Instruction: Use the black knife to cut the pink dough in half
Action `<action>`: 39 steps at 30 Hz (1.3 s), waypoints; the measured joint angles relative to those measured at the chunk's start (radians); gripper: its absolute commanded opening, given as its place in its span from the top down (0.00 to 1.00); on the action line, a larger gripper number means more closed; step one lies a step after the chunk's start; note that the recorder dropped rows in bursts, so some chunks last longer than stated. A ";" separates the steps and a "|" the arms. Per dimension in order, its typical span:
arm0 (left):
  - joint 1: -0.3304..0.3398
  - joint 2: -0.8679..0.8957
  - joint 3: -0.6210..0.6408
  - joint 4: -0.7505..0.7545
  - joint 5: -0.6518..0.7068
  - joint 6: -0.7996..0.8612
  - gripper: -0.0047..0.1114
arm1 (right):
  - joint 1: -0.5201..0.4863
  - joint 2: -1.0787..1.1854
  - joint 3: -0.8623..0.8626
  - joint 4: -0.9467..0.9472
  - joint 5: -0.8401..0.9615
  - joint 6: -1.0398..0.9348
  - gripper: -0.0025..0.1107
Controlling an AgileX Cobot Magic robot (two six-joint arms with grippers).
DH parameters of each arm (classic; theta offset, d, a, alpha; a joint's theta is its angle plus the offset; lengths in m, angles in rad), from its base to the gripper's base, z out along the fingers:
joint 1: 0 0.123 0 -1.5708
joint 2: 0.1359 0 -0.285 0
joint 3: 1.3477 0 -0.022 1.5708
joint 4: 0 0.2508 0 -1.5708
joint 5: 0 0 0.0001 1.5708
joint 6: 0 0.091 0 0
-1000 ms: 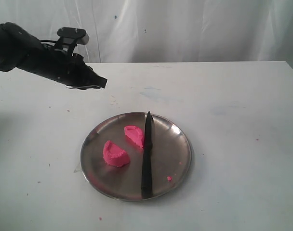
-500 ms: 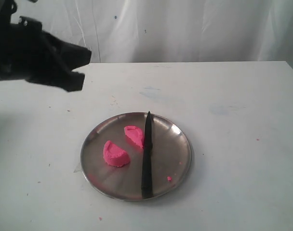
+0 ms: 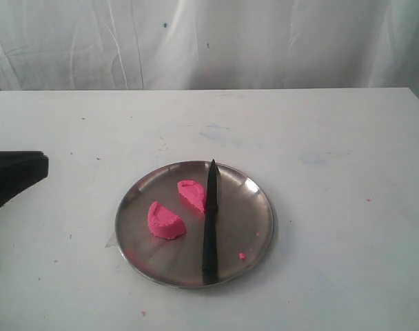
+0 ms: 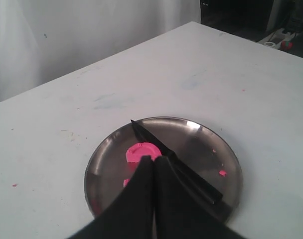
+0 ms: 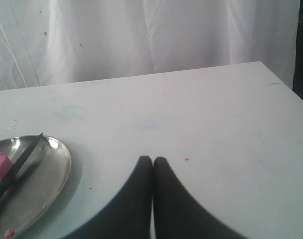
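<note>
Two half-moon pieces of pink dough lie on the round steel plate [image 3: 254, 234]: one [image 3: 165, 221] at its left, the other [image 3: 191, 194] further back, touching the black knife [image 3: 210, 221]. The knife rests flat across the plate, tip to the back, handle at the front rim. My left gripper [image 4: 153, 159] is shut and empty, held high over the table's left side; only a dark part of that arm [image 3: 13, 176] shows at the exterior view's left edge. My right gripper [image 5: 152, 160] is shut, empty, above bare table to the right of the plate [image 5: 52, 169], out of the exterior view.
Small pink crumbs lie on the plate [image 3: 242, 256] and on the table in front of it [image 3: 142, 314]. A white curtain [image 3: 264, 41] hangs behind the table's far edge. The white table [image 3: 333, 138] runs wide round the plate.
My left arm has drawn back from above the table's back left, leftwards and toward the front, almost out of the exterior view. Dough, knife and plate have not moved.
</note>
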 measured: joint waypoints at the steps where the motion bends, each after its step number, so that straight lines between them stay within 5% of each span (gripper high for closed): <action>1: 0.000 -0.030 0.019 0.000 0.000 0.000 0.96 | 0.000 0.000 0.000 0.000 0.000 0.000 0.98; 23: 0.000 -0.268 0.125 0.013 0.082 -0.031 0.96 | 0.000 0.000 0.000 0.002 0.002 0.000 0.98; 31: 0.028 -0.391 0.224 0.342 0.059 -0.463 0.96 | 0.000 0.000 0.000 0.002 0.002 0.000 0.98; 39: 0.096 -0.455 0.257 0.557 0.105 -0.706 0.96 | 0.000 0.000 0.000 0.002 0.002 0.000 0.98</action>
